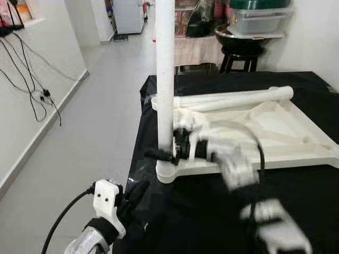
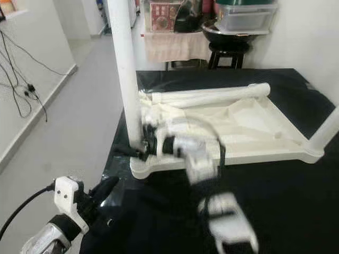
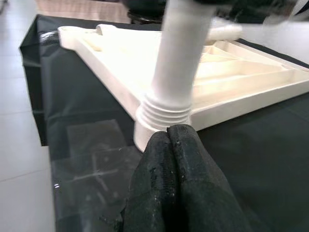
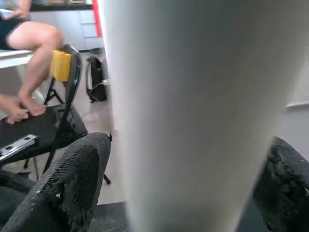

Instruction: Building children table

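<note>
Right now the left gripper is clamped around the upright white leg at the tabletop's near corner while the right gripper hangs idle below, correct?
Not quite: the sides are swapped. The right gripper straddles the upright white leg, as the right wrist view shows with a finger on each side. The left gripper sits shut by the near corner of the tabletop, holding nothing.

No legible text, label, brand, number or sign anywhere. Patterned box (image 2: 164,15) on the far cloth-covered stand: red-and-white print, too small and blurred to read. White table top (image 1: 296,138), upright white leg (image 1: 164,79), black sheet (image 1: 212,211): plain, unmarked surfaces.
</note>
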Tool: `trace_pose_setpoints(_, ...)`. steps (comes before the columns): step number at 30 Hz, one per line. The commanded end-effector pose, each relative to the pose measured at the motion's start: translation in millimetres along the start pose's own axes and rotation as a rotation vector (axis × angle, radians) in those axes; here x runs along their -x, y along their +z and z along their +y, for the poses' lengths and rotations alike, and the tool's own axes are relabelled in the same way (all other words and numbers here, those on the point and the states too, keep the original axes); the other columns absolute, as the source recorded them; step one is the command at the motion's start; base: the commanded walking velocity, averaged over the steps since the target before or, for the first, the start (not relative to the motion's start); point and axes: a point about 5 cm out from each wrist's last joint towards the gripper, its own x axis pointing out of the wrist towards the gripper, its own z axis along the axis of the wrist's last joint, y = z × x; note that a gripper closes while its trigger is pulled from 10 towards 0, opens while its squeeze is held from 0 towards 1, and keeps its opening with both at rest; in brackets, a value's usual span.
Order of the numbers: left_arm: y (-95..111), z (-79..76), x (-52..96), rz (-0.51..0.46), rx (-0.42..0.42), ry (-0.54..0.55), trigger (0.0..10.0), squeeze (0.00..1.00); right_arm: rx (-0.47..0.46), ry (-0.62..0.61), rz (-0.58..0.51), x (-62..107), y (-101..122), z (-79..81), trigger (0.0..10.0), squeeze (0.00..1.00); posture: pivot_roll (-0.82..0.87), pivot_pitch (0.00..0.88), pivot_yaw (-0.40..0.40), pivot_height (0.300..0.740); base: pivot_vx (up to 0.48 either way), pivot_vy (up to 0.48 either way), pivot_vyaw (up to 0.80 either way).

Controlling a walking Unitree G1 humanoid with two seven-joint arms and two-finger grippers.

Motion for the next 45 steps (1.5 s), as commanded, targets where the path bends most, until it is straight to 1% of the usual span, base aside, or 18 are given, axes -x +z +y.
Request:
trace_pose_setpoints(1,-2.4,2.0,0.2,-0.001,0.01,0.016,10.0,0.0,-0.059,0.048,0.011,-4.5,-14.9,4.1,10.0,0.0,0.05,0.0,-0.016,0.74,0.0,0.0,0.0)
trace_pose_setpoints(5,-3.0,1.9,-0.9,-0.002,0.011,0.017,10.0,0.0,-0.096,0.098,0.019,-8.6,-15.2,2.9,10.0,0.0,0.05,0.0,-0.019,0.74,0.0,0.0,0.0)
trace_pose_setpoints(6,-3.1,1.7,-1.7,-0.003,0.014,0.016,10.0,0.0,-0.118,0.129,0.014,-9.9,-14.7,3.0,0.0,0.0,0.05,0.0,-0.022,0.74,0.0,0.0,0.0)
trace_pose_setpoints(16,-3.3,0.6,-4.0,-0.008,0.023,0.007,10.0,0.0,-0.136,0.18,0.003,-4.7,-18.0,1.5,0.0,0.0,0.04,0.0,-0.02,0.74,0.0,0.0,0.0)
trace_pose_setpoints(18,-3.1,0.5,-4.3,-0.01,0.024,0.006,10.0,0.0,-0.127,0.164,0.0,-0.2,-21.0,0.6,0.0,0.0,0.04,0.0,-0.021,0.74,0.0,0.0,0.0)
trace_pose_setpoints(20,-1.8,0.7,-3.7,-0.014,0.025,0.008,10.0,0.0,-0.115,0.04,0.011,14.9,-34.3,1.0,0.0,0.0,0.02,0.0,-0.025,0.74,0.0,0.0,0.0)
trace_pose_setpoints(22,-1.8,0.7,-3.7,-0.014,0.025,0.008,10.0,0.0,-0.115,0.04,0.011,14.9,-34.3,1.0,0.0,0.0,0.02,0.0,-0.025,0.74,0.0,0.0,0.0)
trace_pose_setpoints(23,-0.8,1.4,-2.2,-0.016,0.024,0.01,10.0,0.0,-0.131,-0.112,0.028,16.2,-43.9,3.4,0.0,0.0,0.01,0.0,-0.027,0.74,0.0,0.0,0.0)
trace_pose_setpoints(24,0.7,2.6,0.2,-0.018,0.022,0.013,10.0,0.0,-0.187,-0.533,0.02,12.2,-52.8,-0.5,0.0,0.0,-0.02,0.008,-0.014,0.74,0.0,0.0,0.0)
trace_pose_setpoints(25,1.5,3.5,1.4,-0.019,0.022,0.015,10.0,0.0,-0.354,-0.706,0.1,12.0,-73.5,21.4,0.0,0.0,-0.02,0.008,-0.014,0.74,0.0,0.0,0.0)
trace_pose_setpoints(27,1.5,3.5,1.4,-0.019,0.022,0.015,10.0,0.0,-0.354,-0.706,0.1,12.0,-73.5,21.4,0.0,0.0,-0.02,0.008,-0.014,0.74,0.0,0.0,0.0)
trace_pose_setpoints(28,1.6,4.9,2.1,-0.016,0.023,0.015,10.0,0.0,-0.323,-0.722,0.159,8.9,-79.6,37.7,0.0,0.0,-0.02,0.017,0.001,0.74,0.0,0.0,0.0)
trace_pose_setpoints(33,1.3,5.5,2.3,-0.007,0.031,0.004,10.0,0.0,-0.298,-0.604,0.178,1.9,-82.1,41.7,0.0,0.0,0.0,0.014,-0.013,0.74,0.0,0.0,0.0)
trace_pose_setpoints(34,1.4,5.3,3.1,-0.006,0.029,0.005,10.0,0.0,-0.289,-0.525,0.176,-5.6,-82.9,40.3,0.0,0.0,0.0,0.014,-0.008,0.74,0.0,0.0,0.0)
trace_pose_setpoints(36,1.4,5.3,3.1,-0.006,0.029,0.005,10.0,0.0,-0.289,-0.525,0.176,-5.6,-82.9,40.3,0.0,0.0,0.0,0.014,-0.008,0.74,0.0,0.0,0.0)
trace_pose_setpoints(37,1.7,5.4,3.5,-0.009,0.028,0.014,10.0,0.0,-0.281,-0.506,0.179,-8.3,-82.5,41.1,4.8,0.0,0.0,0.014,-0.008,0.74,0.0,0.0,0.0)
trace_pose_setpoints(38,2.0,5.5,3.6,-0.013,0.029,0.022,10.0,0.0,-0.28,-0.454,0.163,-11.9,-78.6,40.2,10.0,1.0,0.0,0.011,-0.007,0.74,0.0,0.0,0.0)
trace_pose_setpoints(45,2.1,5.4,2.4,-0.012,0.037,0.017,10.0,0.0,-0.184,-0.145,0.018,-19.9,-37.9,40.6,10.0,1.0,0.01,0.003,-0.003,0.74,0.0,0.0,0.0)
